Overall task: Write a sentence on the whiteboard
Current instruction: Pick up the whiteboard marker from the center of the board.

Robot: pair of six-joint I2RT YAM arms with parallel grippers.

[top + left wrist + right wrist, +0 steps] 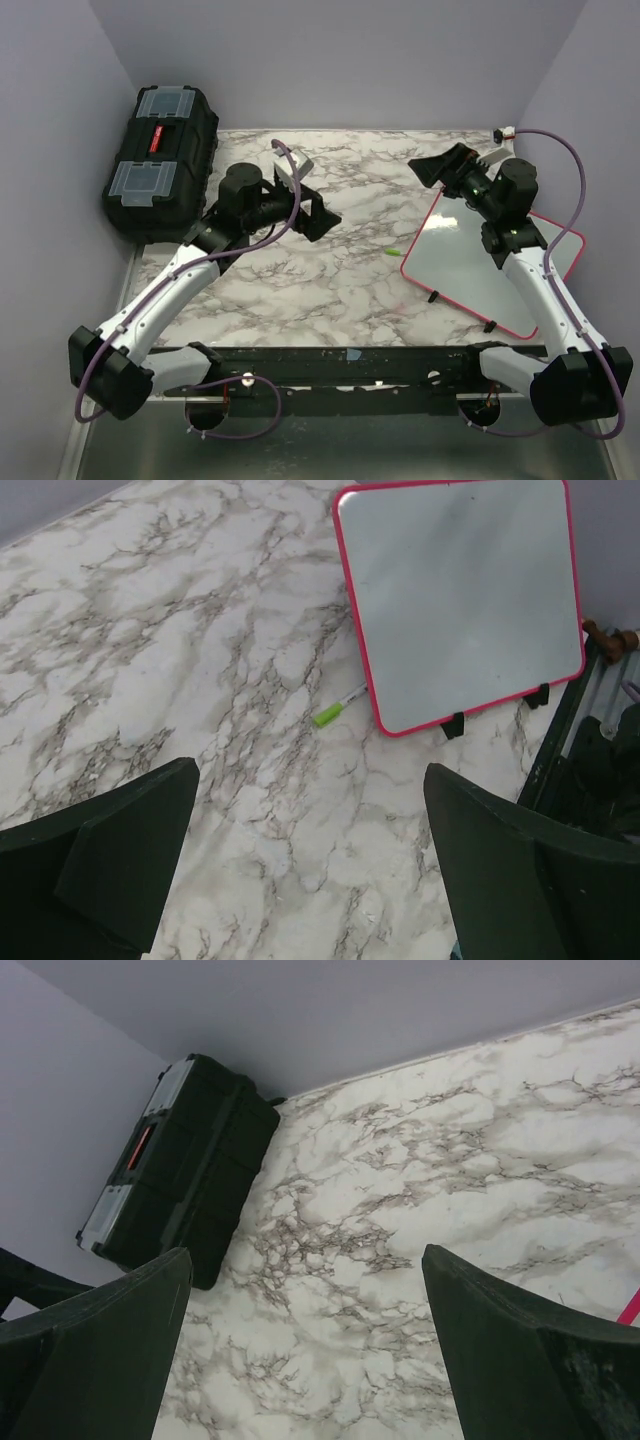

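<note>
The flat rectangular whiteboard with rounded corners and a thin red-pink frame lies on the right side of the white-and-grey marbled desk. It is turned at an angle to the desk's edges, its near corner close to the black rail along the desk's front. What shows of its surface is plain white. Two small black clips sit on its near edge.

In the top view the right arm reaches across the board and hides much of its right half. The right fingers are held above the desk beyond the board's far corner, spread wide apart with nothing between them, and face the desk's far left.

A small marker with a green cap and white barrel lies flat on the marble just beside the board's left edge. Its white end points at the frame; whether it touches the frame cannot be told. The left fingers hang over the middle of the desk, likewise wide apart and holding nothing. They are aimed at the marker and board, and marble shows between them and the marker.

A black plastic toolbox with clear lid compartments and a red latch stands in the far left corner against the pale lilac wall, well apart from the board. Purple cables run along both arms.
</note>
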